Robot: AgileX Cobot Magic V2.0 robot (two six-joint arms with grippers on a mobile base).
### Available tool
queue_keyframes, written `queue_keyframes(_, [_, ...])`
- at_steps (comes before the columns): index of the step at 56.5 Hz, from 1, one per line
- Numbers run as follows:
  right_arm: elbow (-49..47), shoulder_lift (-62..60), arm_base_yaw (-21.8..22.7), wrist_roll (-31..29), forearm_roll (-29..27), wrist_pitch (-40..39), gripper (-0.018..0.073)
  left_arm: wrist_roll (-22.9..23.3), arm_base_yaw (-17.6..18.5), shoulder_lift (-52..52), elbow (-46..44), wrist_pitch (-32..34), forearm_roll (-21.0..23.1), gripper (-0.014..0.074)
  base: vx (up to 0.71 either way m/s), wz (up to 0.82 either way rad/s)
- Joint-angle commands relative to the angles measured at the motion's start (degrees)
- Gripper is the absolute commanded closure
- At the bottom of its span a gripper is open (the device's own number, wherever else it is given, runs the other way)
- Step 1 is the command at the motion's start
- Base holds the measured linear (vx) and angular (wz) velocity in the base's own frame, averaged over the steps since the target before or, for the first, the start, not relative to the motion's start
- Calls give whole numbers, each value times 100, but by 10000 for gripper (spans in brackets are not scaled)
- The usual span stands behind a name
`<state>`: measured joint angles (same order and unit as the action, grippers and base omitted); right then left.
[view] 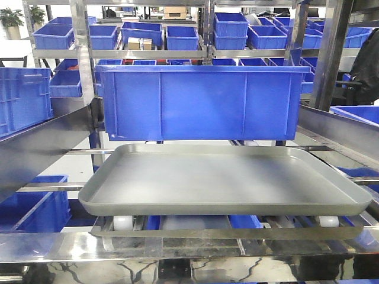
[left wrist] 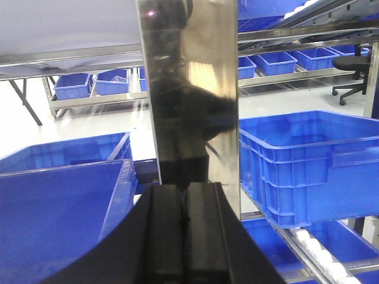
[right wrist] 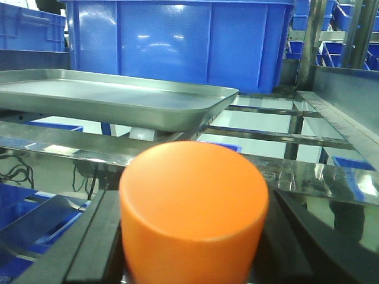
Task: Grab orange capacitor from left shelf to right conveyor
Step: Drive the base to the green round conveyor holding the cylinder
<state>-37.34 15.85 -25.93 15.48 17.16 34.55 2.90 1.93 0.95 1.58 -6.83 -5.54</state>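
Note:
The orange capacitor (right wrist: 194, 210) fills the lower middle of the right wrist view, gripped between my right gripper's (right wrist: 192, 251) black fingers (right wrist: 98, 245), in front of the left shelf's steel front rail (right wrist: 320, 177). The shelf's shallow grey tray (view: 225, 177) holds nothing and sits on rollers below a big blue bin (view: 201, 100); the tray also shows in the right wrist view (right wrist: 106, 97). My left gripper (left wrist: 185, 236) is shut with nothing in it, close in front of a shiny steel post (left wrist: 195, 89). The right conveyor is out of view. Neither gripper shows in the front view.
Many blue bins (view: 231, 29) fill racks behind the shelf. Blue crates (left wrist: 314, 165) stand on roller rails either side of the left gripper. A steel side wall (right wrist: 349, 94) bounds the shelf on the right. A black office chair (left wrist: 355, 77) stands far back.

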Motion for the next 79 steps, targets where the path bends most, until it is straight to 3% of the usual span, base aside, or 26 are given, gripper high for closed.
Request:
queue_keyframes(1, [-146,67,32,-41,110,-521,568,41,36,48,143,446,40,602,0,0])
queue_keyframes(24, [-146,67,32,-41,110,-521,568,41,36,48,143,446,40,602,-3,11])
queue_keyframes(79, [-146,67,32,-41,110,-521,568,41,36,48,143,446,40,602,-9,35])
